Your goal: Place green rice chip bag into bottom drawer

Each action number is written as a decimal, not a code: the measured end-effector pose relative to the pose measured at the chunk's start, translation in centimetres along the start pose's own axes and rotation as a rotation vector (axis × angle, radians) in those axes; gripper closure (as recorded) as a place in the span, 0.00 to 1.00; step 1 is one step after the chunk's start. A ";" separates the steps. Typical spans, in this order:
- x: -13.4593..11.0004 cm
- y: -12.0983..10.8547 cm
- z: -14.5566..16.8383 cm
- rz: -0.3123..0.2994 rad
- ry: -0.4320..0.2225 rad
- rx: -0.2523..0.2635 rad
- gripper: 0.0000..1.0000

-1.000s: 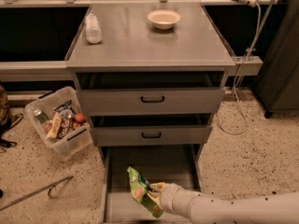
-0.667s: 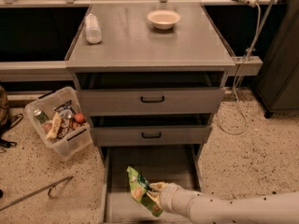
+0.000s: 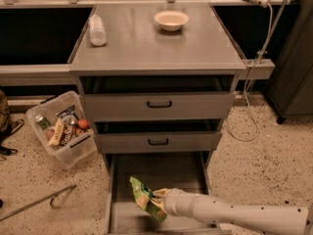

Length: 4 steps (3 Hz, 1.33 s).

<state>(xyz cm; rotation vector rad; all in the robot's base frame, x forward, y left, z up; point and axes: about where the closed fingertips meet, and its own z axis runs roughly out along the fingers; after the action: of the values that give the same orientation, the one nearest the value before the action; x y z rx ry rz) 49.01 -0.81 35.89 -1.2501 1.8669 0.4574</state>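
Observation:
The green rice chip bag (image 3: 145, 199) is crinkled and bright green, with tan pictures on it. It hangs over the open bottom drawer (image 3: 161, 173), the lowest grey drawer, near its front left. My gripper (image 3: 159, 197) comes in from the lower right on a white arm and is shut on the bag's right edge. The bag is tilted, upper end to the left. I cannot tell whether the bag touches the drawer floor.
Two shallower grey drawers (image 3: 159, 104) with black handles stand above, slightly open. A bowl (image 3: 171, 19) and a white bottle (image 3: 97, 30) sit on the cabinet top. A clear plastic bin (image 3: 61, 129) of snacks stands on the floor at left. A cable (image 3: 254, 82) hangs at right.

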 end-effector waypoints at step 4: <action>8.1 -13.2 4.9 -0.022 0.033 0.082 1.00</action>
<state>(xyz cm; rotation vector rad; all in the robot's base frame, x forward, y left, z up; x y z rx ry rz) 61.53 -8.07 28.35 -1.2282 1.8789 0.3468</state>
